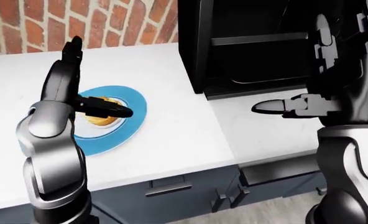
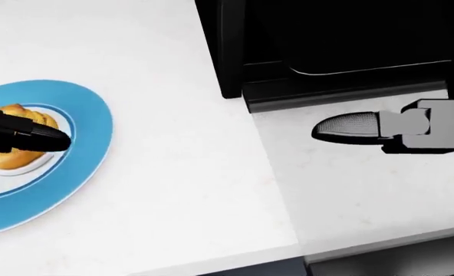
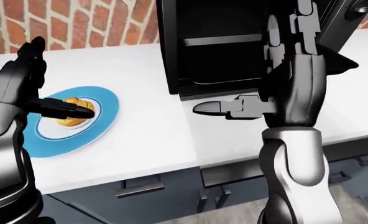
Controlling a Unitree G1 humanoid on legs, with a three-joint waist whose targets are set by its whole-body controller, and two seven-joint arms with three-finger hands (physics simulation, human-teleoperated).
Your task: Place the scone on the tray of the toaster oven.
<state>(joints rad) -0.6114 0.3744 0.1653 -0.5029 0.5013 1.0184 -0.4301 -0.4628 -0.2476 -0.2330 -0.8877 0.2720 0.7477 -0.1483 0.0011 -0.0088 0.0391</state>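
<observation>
Left-eye view: the scone (image 1: 100,118) sits on a blue plate (image 1: 131,119) on the tabletop (image 1: 171,130), the left hand (image 1: 78,84) spread above it, one finger across it. Head view: the scone looks light and crumbly; grip its sides gently. Right-eye view: the right hand (image 3: 283,60) is spread, empty, before the open toaster oven (image 3: 221,42).

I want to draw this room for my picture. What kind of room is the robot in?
Most likely a kitchen. There is a white counter with drawers under it, a black toaster oven standing open, and a scone on a blue plate.
</observation>
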